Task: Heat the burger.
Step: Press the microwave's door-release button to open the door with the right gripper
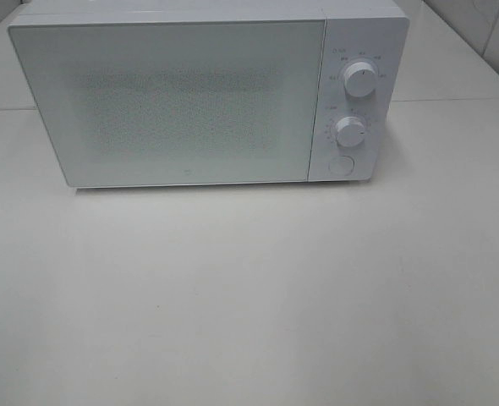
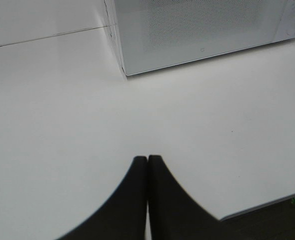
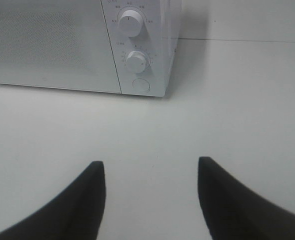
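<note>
Burger shows nowhere, possibly behind the shut door of the microwave [image 1: 173, 101] near the far edge of the tabletop [image 1: 249, 304]; left jaws sit together, right jaws apart, both empty and held back, likely leaving door room.

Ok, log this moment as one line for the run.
microwave: closed | burger: not in view | left pincer: shut, empty | right pincer: open, empty | both over table

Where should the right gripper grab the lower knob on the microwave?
Best pinch the lower knob by its round rim, coming straight at the front of the microwave. It sticks out forward, and the open right gripper faces it.
</note>
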You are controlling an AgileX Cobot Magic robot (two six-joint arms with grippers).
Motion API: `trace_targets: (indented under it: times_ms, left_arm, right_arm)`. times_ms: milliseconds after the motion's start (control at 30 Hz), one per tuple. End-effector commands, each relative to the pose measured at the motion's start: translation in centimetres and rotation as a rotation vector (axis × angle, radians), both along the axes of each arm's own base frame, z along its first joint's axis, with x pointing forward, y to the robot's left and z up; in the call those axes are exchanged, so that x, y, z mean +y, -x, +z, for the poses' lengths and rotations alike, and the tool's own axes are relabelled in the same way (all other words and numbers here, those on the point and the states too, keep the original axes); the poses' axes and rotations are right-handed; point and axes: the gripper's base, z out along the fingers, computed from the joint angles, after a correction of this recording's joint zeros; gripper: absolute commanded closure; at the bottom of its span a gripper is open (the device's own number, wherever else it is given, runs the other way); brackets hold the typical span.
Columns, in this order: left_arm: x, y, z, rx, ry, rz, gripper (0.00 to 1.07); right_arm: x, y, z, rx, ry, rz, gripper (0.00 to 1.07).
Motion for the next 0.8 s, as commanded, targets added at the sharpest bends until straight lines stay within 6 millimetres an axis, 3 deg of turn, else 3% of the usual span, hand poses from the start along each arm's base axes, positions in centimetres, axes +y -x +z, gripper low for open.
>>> trace_targets:
  times_ms: [33, 100, 200, 267, 333, 500, 567, 800]
  left_arm:
    - [0.0, 0.3, 0.1, -0.032, 0.01, 0.005, 1.06]
    - [0.0, 0.3, 0.1, -0.032, 0.01, 0.005, 1.06]
    - [0.0, 0.3, 0.1, -0.032, 0.01, 0.005, 1.06]
    - [0.0, 0.3, 0.1, -0.032, 0.01, 0.005, 1.06]
    - [0.0, 0.3, 0.1, -0.032, 0.01, 0.005, 1.06]
    - [0.0, 0.3, 0.1, -0.032, 0.01, 0.005, 1.06]
    - [0.0, 0.3, 0.1, -0.032, 0.01, 0.005, 1.06]
    - [0.0, 0.3, 0.1, -0.032, 0.01, 0.005, 1.06]
  right_arm:
    - [0.3, -1.3, 0.5, -0.032, 0.017, 0.011, 0.53]
    - [0.8, -3.1, 0.3, -0.011, 0.028, 0.014, 0.53]
    - [0.9, -3.7, 0.3, -0.006, 0.03, 0.014, 0.54]
    - [1.4, -5.8, 0.0, 0.003, 0.032, 0.012, 0.57]
    - [1.5, -6.4, -0.2, 0.011, 0.033, 0.012, 0.59]
    - [2.2, -8.9, -0.8, 0.015, 0.034, 0.009, 0.73]
    - [2.5, -10.2, -1.2, 0.005, 0.032, 0.007, 0.85]
    - [3.1, -13.0, -2.4, -0.009, 0.03, 0.003, 1.01]
